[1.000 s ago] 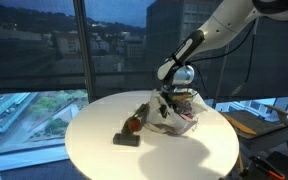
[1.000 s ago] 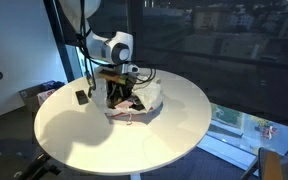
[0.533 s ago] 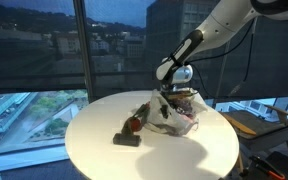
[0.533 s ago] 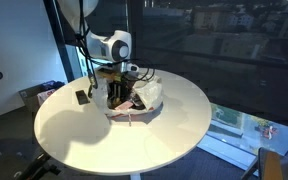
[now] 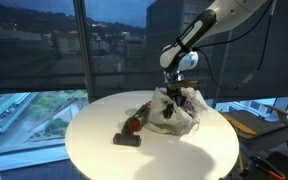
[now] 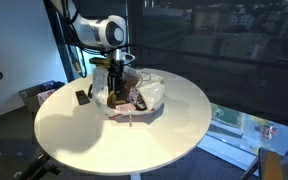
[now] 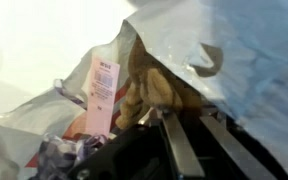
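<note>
Gripper (image 5: 174, 93) clenched on brown thing inside white plastic bag (image 5: 189, 118), bag peaked upward (long axis roughly vertical), on round table (image 5: 94, 145)

In both exterior views the fingertips of the hand (image 5: 174, 93) reach down into the open mouth of the plastic bag (image 5: 182, 115), so the pinch itself is not seen, and the bag's contents are too small to be named. In the wrist view the hand is cut off by the lower edge, the print on the pink label (image 7: 102, 85) is blurred beyond reading, and the brown thing (image 7: 156, 90) is half covered by the bag. The small dark object (image 5: 126, 140) on the tabletop (image 5: 94, 150) cannot be identified.
</note>
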Robot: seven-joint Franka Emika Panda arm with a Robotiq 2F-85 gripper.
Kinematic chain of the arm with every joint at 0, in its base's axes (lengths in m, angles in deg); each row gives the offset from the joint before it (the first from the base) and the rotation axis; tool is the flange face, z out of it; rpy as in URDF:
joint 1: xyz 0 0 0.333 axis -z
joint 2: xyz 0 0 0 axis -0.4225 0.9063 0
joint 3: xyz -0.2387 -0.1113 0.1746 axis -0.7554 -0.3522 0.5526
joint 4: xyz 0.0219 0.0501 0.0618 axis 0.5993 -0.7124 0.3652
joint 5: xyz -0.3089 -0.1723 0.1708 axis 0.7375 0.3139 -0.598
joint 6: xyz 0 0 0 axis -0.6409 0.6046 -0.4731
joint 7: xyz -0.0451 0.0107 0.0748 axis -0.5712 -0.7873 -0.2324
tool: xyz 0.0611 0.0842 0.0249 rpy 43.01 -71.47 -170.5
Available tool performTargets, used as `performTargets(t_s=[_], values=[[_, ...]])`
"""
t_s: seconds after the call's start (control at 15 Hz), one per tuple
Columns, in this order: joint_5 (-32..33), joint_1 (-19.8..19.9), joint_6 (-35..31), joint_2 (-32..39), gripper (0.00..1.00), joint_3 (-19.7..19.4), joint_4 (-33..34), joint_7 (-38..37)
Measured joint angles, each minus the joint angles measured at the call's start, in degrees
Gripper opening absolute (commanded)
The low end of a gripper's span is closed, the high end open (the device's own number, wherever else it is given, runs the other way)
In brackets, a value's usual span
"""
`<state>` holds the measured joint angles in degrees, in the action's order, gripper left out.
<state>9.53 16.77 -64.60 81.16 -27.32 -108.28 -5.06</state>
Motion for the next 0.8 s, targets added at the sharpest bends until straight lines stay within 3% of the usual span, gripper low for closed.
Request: performTargets(t_s=[0.33,0.6,0.8], values=[[7.5,-1.0,-0.4,-10.6,0.10,-1.1,-7.5,-13.1],[18.9,-1.6,-0.1,-18.1,0.10,-0.8,-13.3,-27.8],[24.1,-1.6,5.3,-21.1,0.10,0.5,-15.8,-38.0]])
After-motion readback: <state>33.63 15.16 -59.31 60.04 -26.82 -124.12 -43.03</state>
